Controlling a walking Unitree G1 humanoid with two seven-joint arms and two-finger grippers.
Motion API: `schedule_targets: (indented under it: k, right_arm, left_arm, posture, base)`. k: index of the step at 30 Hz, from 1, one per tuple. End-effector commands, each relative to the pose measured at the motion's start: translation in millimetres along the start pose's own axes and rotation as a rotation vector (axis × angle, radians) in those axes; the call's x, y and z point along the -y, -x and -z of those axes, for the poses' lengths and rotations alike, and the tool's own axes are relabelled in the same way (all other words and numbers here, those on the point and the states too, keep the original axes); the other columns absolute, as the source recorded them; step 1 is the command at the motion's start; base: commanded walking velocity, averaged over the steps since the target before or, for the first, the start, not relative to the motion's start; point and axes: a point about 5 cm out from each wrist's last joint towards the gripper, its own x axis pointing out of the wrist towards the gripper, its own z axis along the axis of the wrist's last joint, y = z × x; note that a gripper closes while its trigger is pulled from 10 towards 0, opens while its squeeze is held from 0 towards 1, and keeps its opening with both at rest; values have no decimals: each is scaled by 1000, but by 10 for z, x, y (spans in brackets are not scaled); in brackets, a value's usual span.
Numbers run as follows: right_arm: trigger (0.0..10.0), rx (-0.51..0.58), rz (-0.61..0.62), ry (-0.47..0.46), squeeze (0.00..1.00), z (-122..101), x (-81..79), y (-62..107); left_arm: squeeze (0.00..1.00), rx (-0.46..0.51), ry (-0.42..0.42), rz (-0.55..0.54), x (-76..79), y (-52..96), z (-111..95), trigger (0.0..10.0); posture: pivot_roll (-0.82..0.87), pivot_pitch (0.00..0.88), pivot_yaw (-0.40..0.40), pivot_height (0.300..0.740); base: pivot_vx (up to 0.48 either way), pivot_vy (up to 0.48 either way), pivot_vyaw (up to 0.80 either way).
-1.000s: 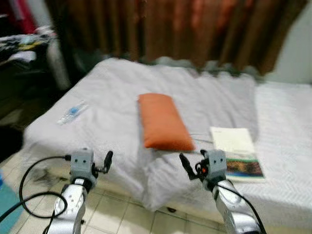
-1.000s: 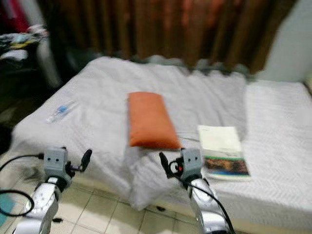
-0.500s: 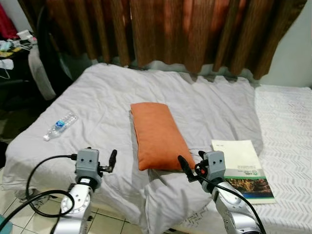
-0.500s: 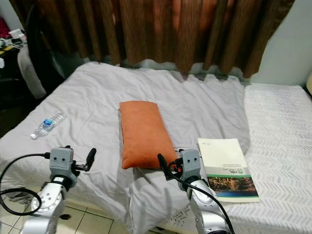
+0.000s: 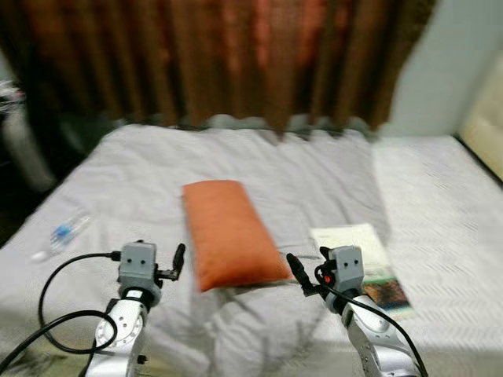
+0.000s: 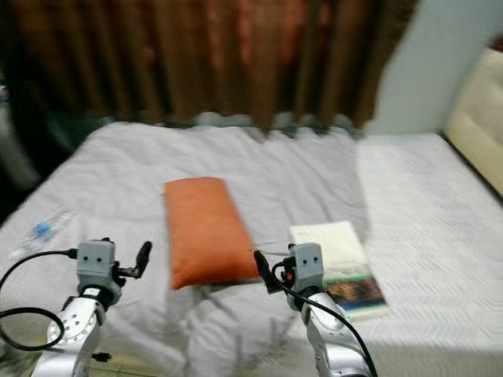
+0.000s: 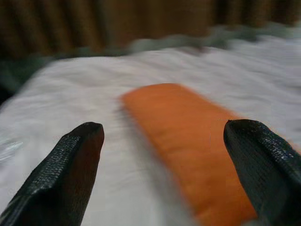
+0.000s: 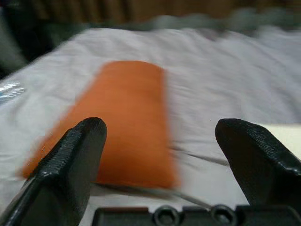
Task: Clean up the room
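Nearby, orange pillow [image 5: 228, 233], book [image 5: 355, 255], water bottle [image 5: 60, 233]

An orange pillow [image 5: 229, 232] lies mid-bed on the grey sheet [image 5: 314, 173]. A book [image 5: 360, 259] sits at its four o'clock and a water bottle [image 5: 61, 235] at nine o'clock. The left gripper [image 5: 178, 260] and right gripper [image 5: 296, 272] hover near the bed's front edge, brown curtains [image 5: 236, 55] behind.

Nothing readable. Print on the book [image 5: 357, 255] cover blurring past legibility; label on the bottle [image 5: 61, 234] showing as a blue smear only. Both lying on the bed [image 5: 314, 181].
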Motion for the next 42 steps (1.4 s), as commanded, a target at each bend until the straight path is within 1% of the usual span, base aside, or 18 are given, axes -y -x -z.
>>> schedule_targets:
  k: [1,4,15,19,21,22,23,24,27,29,30,31,32,34,37,38,40,42]
  right_arm:
    - [10000,7,11,1,0,-45,25,-26]
    - [10000,2,14,1,0,-34,27,-24]
    - [10000,-27,-59,-12,0,-9,-93,-50]
    - [10000,-39,-107,-83,0,-45,-191,-135]
    - [10000,-48,-105,-190,0,-123,-216,-291]
    - [10000,-50,-96,-218,0,-142,-216,-330]
    - [10000,-50,-96,-218,0,-142,-216,-330]
    - [10000,-58,-86,-239,0,-147,-211,-383]
    - [10000,-80,-67,-245,0,-149,-204,-458]
    - [10000,-72,-60,-226,0,-201,-188,-500]
    - [10000,-66,-60,-220,0,-222,-183,-504]
    - [10000,-55,-49,-215,0,-251,-167,-518]
    - [10000,-55,-49,-215,0,-251,-167,-518]
    - [10000,-33,-11,-234,0,-297,-124,-559]
    - [10000,-23,-4,-236,0,-309,-121,-557]
    - [10000,-10,15,-241,0,-318,-118,-558]
    - [10000,21,36,-301,0,-341,-151,-603]
    - [10000,21,36,-301,0,-341,-151,-603]
  left_arm:
    - [0,16,-7,0,-38,-17,-53,10000]
    - [0,16,-1,-4,-39,-19,-54,10000]
    - [0,14,53,-20,65,56,-20,10000]
    - [0,-14,22,-92,-37,30,-23,10000]
    - [0,-65,71,-110,-230,-123,-9,10000]
    - [0,-75,73,-106,-278,-175,-7,10000]
    - [0,-75,73,-106,-278,-175,-7,10000]
    - [0,-96,85,-97,-318,-257,15,10000]
    - [0,-145,119,-73,-361,-412,37,10000]
    - [0,-144,129,-72,-428,-556,-70,10000]
    - [0,-133,125,-77,-454,-590,-120,10000]
    - [0,-126,139,-73,-472,-645,-179,10000]
    - [0,-126,139,-73,-472,-645,-179,10000]
    - [0,-110,174,-63,-473,-768,-310,10000]
    - [0,-101,177,-61,-477,-785,-343,10000]
    - [0,-89,187,-60,-487,-802,-378,10000]
    - [0,-65,237,-72,-505,-836,-428,10000]
    - [0,-65,237,-72,-505,-836,-428,10000]
  posture:
    - [14,0,3,740]
    - [14,0,3,740]
    - [13,0,3,740]
    - [6,28,8,740]
    - [13,105,3,740]
    - [22,154,-5,740]
    - [22,154,-5,740]
    - [24,165,-8,740]
    - [28,224,-10,740]
    - [17,340,-17,740]
    - [17,340,-17,740]
    - [10,403,-17,740]
    - [10,403,-17,740]
    - [-8,474,-15,740]
    - [-15,491,-18,740]
    - [-35,533,-13,740]
    - [-39,573,-7,740]
    - [-39,573,-7,740]
  base:
    - [480,0,-800]
    - [480,0,-800]
    - [480,0,181]
    - [240,0,0]
    - [0,0,0]
    - [0,0,0]
    - [0,0,0]
    - [0,0,0]
    - [0,0,0]
    - [0,0,0]
    - [0,0,0]
    - [0,0,0]
    - [0,0,0]
    - [0,0,0]
    - [0,0,0]
    - [0,0,0]
    - [0,0,0]
    - [0,0,0]
